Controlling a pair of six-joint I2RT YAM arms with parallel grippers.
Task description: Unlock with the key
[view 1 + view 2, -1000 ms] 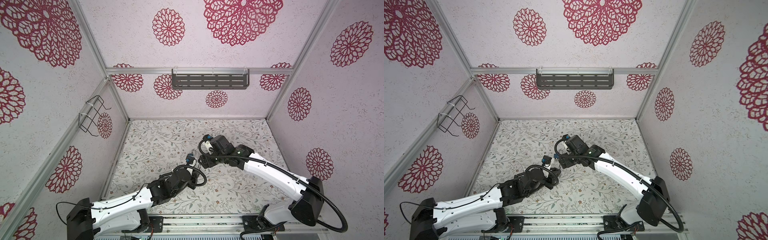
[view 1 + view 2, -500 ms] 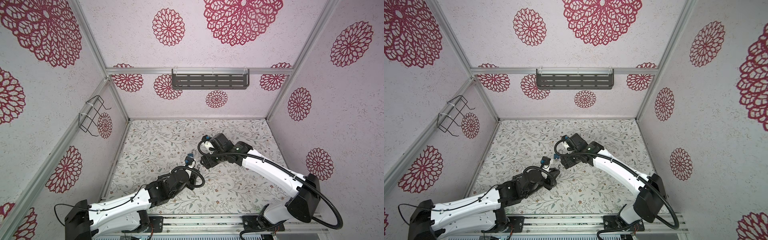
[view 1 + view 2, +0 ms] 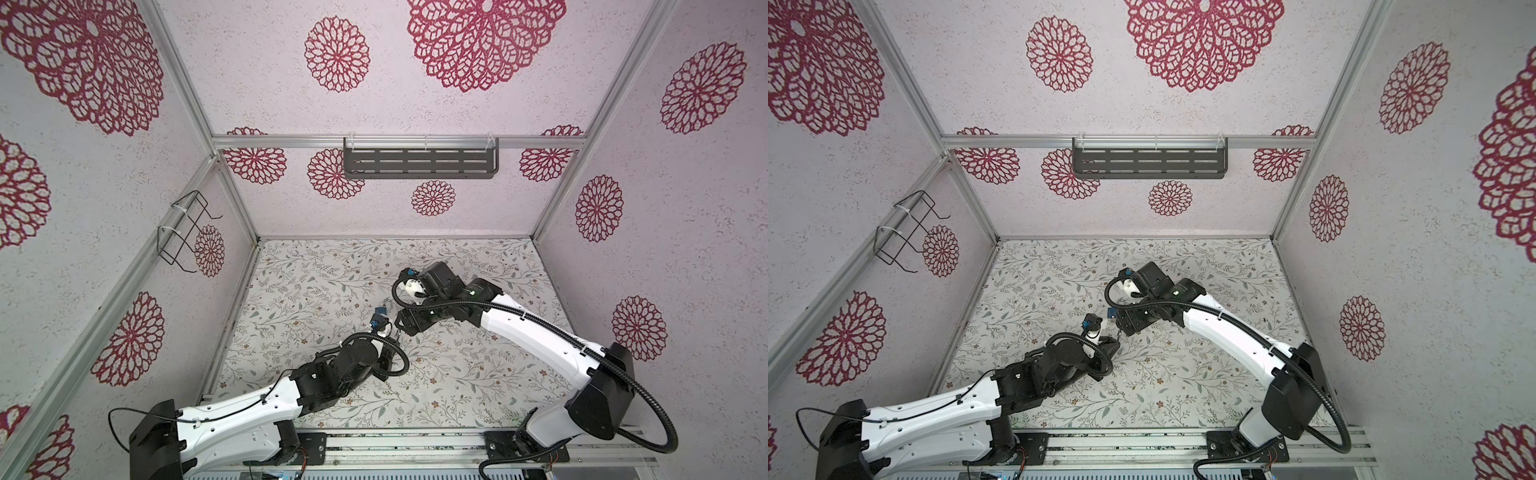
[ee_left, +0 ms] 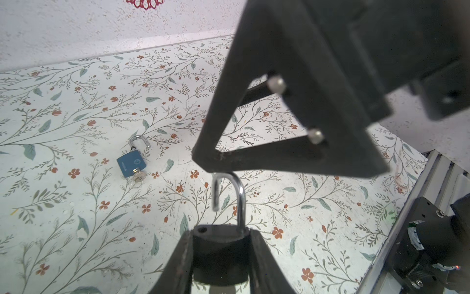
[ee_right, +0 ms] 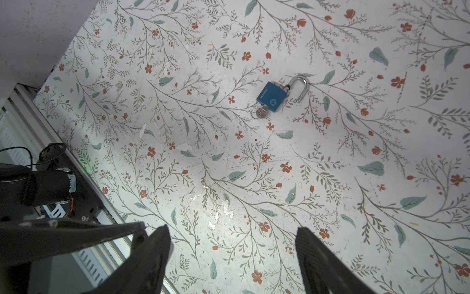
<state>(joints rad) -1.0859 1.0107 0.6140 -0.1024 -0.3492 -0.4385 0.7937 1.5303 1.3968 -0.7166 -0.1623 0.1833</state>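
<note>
**Floral table** [image 3: 457, 374]. At frame centre in both top views, right gripper [image 5: 232, 230] stands spread, empty. Left gripper [image 4: 220, 233] clamps black padlock [image 4: 220, 254] (shackle [image 4: 240, 198] sprung). Blue padlock [image 3: 379, 311], key [image 5: 260, 113] inserted, lies just above them. Risk: right finger [image 4: 216, 114] could knock shackle shut.

A blue padlock [image 5: 271, 97], black padlock [image 4: 220, 252], floral desk [image 5: 229, 165]
Both padlocks have silver shackles [image 4: 240, 201]; the desk is white with grey-green leaves and small red flowers; the pale walls [image 3: 374, 220] carry crimson rosettes.
</note>
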